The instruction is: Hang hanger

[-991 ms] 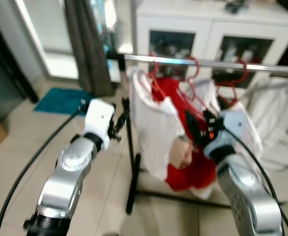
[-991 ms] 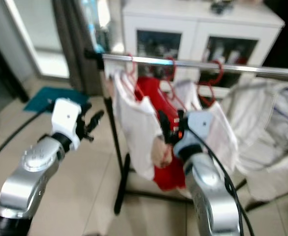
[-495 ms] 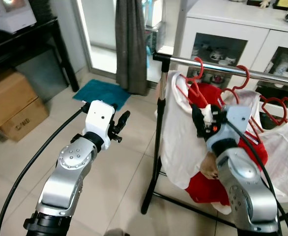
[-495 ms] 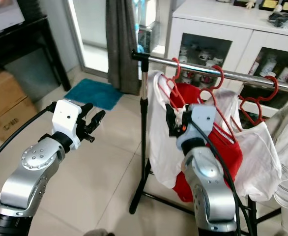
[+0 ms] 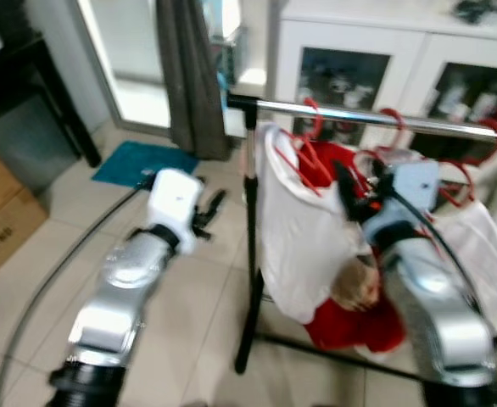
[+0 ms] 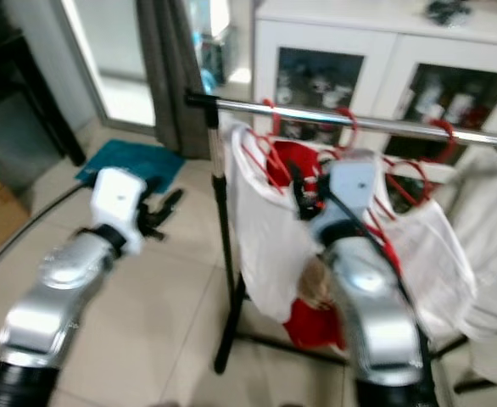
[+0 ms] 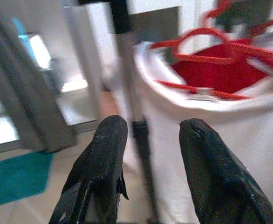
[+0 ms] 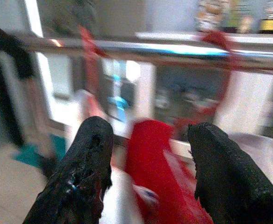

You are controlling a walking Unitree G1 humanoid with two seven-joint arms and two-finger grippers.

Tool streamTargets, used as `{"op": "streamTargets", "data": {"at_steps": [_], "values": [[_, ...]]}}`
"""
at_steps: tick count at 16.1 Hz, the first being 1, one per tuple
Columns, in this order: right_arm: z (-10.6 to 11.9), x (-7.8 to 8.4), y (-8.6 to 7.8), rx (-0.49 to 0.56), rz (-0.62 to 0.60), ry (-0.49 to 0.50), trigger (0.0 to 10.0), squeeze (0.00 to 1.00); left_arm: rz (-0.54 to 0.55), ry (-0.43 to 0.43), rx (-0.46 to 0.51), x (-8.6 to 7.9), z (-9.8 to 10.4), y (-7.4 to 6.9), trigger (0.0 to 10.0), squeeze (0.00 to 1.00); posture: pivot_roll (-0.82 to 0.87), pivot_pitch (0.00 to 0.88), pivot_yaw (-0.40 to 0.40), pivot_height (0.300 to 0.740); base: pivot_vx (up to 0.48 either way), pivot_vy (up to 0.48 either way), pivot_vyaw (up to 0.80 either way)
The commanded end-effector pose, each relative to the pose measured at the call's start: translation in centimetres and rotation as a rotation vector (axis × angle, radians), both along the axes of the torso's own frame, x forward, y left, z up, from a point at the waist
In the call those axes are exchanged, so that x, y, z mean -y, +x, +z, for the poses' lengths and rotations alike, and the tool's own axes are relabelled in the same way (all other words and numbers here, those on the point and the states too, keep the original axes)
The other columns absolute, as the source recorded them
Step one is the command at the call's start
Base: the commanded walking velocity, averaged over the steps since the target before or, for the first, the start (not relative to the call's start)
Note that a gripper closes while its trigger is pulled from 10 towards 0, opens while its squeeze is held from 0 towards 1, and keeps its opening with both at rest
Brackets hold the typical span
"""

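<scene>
The rail runs level across the view on its upright post. 3 red hangers already hook over it, carrying white shirts and a red garment. The right end effector, fingers apart and empty, sits just below them, nearer than the left end effector, also open and empty, left of the post.

A home's living room: a clothes rack with red hangers and shirts stands on floor tiles, before a white glass-door cabinet; curtain and teal mat beside it.
</scene>
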State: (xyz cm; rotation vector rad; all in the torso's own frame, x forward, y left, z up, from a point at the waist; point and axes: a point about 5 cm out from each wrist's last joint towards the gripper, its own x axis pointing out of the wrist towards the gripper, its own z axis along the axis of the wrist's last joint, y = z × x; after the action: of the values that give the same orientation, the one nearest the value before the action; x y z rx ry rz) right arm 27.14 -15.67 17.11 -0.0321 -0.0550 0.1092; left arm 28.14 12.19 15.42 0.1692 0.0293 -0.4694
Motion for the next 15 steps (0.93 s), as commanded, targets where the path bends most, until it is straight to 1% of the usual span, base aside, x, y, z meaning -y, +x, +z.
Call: {"op": "streamTargets", "data": {"at_steps": [1, 2, 3, 5, 6, 7, 8, 9, 11, 12, 13, 15], "values": [[0.2, -1.0, 0.0, -0.001, 0.040, -0.006, 10.0, 0.00, 0.021, 0.012, 0.008, -0.8, 0.1, 0.0, 10.0, 0.00, 0.00, 0.000, 0.011, 0.740, 0.000, 0.000, 0.45], [0.2, -0.9, 0.0, 0.005, 0.035, 0.006, 10.0, 0.00, 0.020, 0.010, 0.008, -0.8, 0.1, 0.0, 10.0, 0.00, 0.00, 0.000, 0.008, 0.740, 0.000, 0.000, 0.00], [0.3, -0.5, 0.2, -0.006, 0.016, 0.049, 10.0, 0.00, -0.007, -0.001, 0.008, -0.7, 0.2, -0.2, 10.0, 0.00, 0.00, 0.000, 0.008, 0.740, 0.000, 0.000, 0.00], [0.4, -0.4, 0.3, -0.019, 0.023, 0.050, 10.0, 0.00, -0.032, 0.007, 0.006, -0.7, 0.2, -0.3, 10.0, 0.00, 0.00, 0.000, 0.008, 0.740, 0.000, 0.000, 0.00], [0.5, -0.3, 0.5, -0.031, 0.051, 0.049, 10.0, 0.00, -0.062, 0.015, 0.003, -0.7, 0.2, -0.4, 10.0, 0.00, 0.00, 0.000, 0.009, 0.740, 0.000, 0.000, 0.00], [0.6, -0.1, 0.9, -0.060, 0.066, 0.028, 10.0, 0.70, -0.103, 0.011, 0.002, -0.8, 0.3, -0.4, 10.0, 0.00, 0.00, 0.000, 0.011, 0.740, 0.000, 0.000, 0.00], [0.8, 0.0, 1.5, -0.086, 0.086, 0.040, 10.0, 1.00, -0.139, 0.021, -0.006, -1.0, 0.3, -0.5, 10.0, 0.00, 0.00, 0.000, 0.012, 0.740, 0.000, 0.000, 0.00], [1.0, 0.0, 2.0, -0.091, 0.095, 0.044, 10.0, 1.00, -0.159, 0.031, -0.016, -1.1, 0.2, -0.6, 10.0, 0.00, 0.00, 0.000, 0.013, 0.740, 0.000, 0.000, 0.00], [1.7, -0.2, 4.6, -0.130, 0.145, 0.047, 10.0, 1.00, -0.221, 0.063, -0.040, -1.5, 0.0, -0.6, 10.0, 0.00, 0.00, 0.000, 0.019, 0.740, 0.000, 0.000, 0.00], [2.1, -0.4, 5.7, -0.129, 0.166, 0.056, 10.0, 1.00, -0.246, 0.071, -0.044, -1.5, 0.0, -0.7, 10.0, 0.00, 0.00, 0.000, 0.018, 0.740, 0.000, 0.000, 0.00], [2.5, -0.5, 6.8, -0.125, 0.174, 0.032, 10.0, 1.00, -0.266, 0.080, -0.045, -1.5, 0.1, -0.8, 10.0, 0.00, 0.00, 0.000, 0.018, 0.740, 0.000, 0.000, 0.00], [3.2, -0.6, 7.7, -0.116, 0.173, 0.020, 10.0, 1.00, -0.252, 0.080, -0.038, -1.5, 0.1, -0.7, 10.0, 0.00, 0.01, 0.000, 0.003, 0.740, 0.000, 0.000, 0.00]]}}
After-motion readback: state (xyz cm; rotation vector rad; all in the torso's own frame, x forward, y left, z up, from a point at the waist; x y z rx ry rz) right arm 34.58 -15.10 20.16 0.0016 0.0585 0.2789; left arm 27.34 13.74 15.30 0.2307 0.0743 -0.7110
